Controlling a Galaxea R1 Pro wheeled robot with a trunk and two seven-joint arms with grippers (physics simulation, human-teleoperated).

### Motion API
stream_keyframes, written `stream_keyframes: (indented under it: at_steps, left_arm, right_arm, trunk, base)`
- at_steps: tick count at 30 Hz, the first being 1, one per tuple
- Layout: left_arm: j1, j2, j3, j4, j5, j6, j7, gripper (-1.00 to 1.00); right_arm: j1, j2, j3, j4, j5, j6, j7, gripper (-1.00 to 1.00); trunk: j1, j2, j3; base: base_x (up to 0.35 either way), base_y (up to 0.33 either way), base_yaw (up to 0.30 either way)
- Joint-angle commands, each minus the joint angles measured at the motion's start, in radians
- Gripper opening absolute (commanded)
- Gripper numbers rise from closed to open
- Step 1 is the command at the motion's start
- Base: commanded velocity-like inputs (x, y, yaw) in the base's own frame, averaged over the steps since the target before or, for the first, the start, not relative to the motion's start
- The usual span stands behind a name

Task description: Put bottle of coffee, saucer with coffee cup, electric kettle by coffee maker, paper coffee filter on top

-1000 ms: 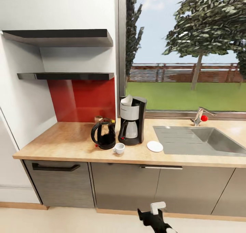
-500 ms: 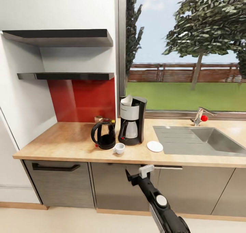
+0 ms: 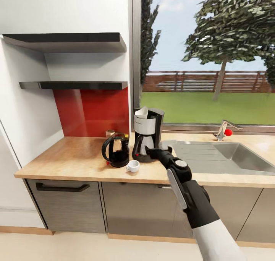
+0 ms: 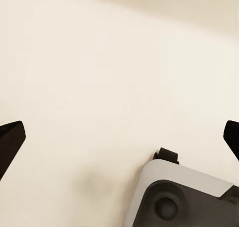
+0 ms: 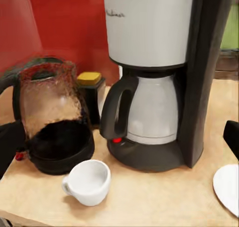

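The right pincer hangs over the worktop just in front of the coffee maker, its two dark fingers spread wide and holding nothing; in the right wrist view their tips sit at the picture's far edges. Between them that view shows the white coffee cup standing on the worktop, empty, close before the coffee maker's base. The saucer lies apart from the cup, beyond the coffee maker's other side. The kettle stands just beside the coffee maker, and the bottle of coffee with its yellow lid stands behind them. A paper filter sits on the coffee maker. The left pincer is spread over pale floor.
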Motion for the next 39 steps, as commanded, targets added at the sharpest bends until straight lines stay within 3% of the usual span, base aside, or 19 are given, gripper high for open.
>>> stream_keyframes:
  at_steps: [1,6,11,16,20,23,27,39]
  left_arm:
    - [-0.001,0.0,-0.009,0.0,0.009,-0.003,0.002,1.0]
    - [-0.001,-0.002,-0.009,0.0,0.009,-0.003,0.002,1.0]
    - [-0.001,-0.003,-0.009,0.0,0.009,-0.003,0.003,1.0]
    - [-0.001,-0.003,-0.009,0.0,0.009,-0.003,0.004,1.0]
    - [0.0,-0.003,-0.009,0.0,0.009,-0.003,0.004,1.0]
    - [-0.001,-0.003,-0.009,0.0,0.009,-0.003,0.004,1.0]
    - [-0.001,-0.003,-0.009,0.0,0.009,-0.003,0.004,1.0]
    - [-0.001,-0.005,-0.009,0.0,0.009,-0.003,0.004,1.0]
  right_arm:
    - [-0.032,0.0,0.001,-0.001,-0.012,0.032,-0.037,1.0]
    - [-0.171,0.001,0.001,0.003,-0.014,0.251,-0.09,1.0]
    - [-0.214,0.0,-0.002,0.041,-0.014,0.374,-0.097,1.0]
    - [-0.217,0.0,-0.007,0.171,-0.031,0.404,-0.097,1.0]
    - [-0.217,0.0,-0.008,0.284,-0.16,0.405,-0.097,1.0]
    - [-0.217,0.0,-0.008,0.345,-0.213,0.406,-0.096,1.0]
    - [-0.217,0.0,-0.008,0.38,-0.232,0.406,-0.096,1.0]
    - [-0.217,0.0,-0.01,0.388,-0.237,0.406,-0.096,1.0]
  trunk:
    - [0.0,-0.002,-0.002]
    - [0.0,-0.002,-0.002]
    - [0.0,-0.002,-0.002]
    - [0.0,-0.002,-0.002]
    - [0.0,-0.002,-0.002]
    - [0.0,-0.002,-0.002]
    - [0.0,-0.002,-0.002]
    - [0.0,-0.002,-0.002]
  base:
    - [0.0,0.0,0.0]
    - [0.0,0.0,0.0]
    - [0.0,0.0,0.0]
    - [0.0,0.0,0.0]
    - [0.0,0.0,0.0]
    - [0.0,0.0,0.0]
    - [0.028,0.002,0.0]
    - [0.079,0.053,0.0]
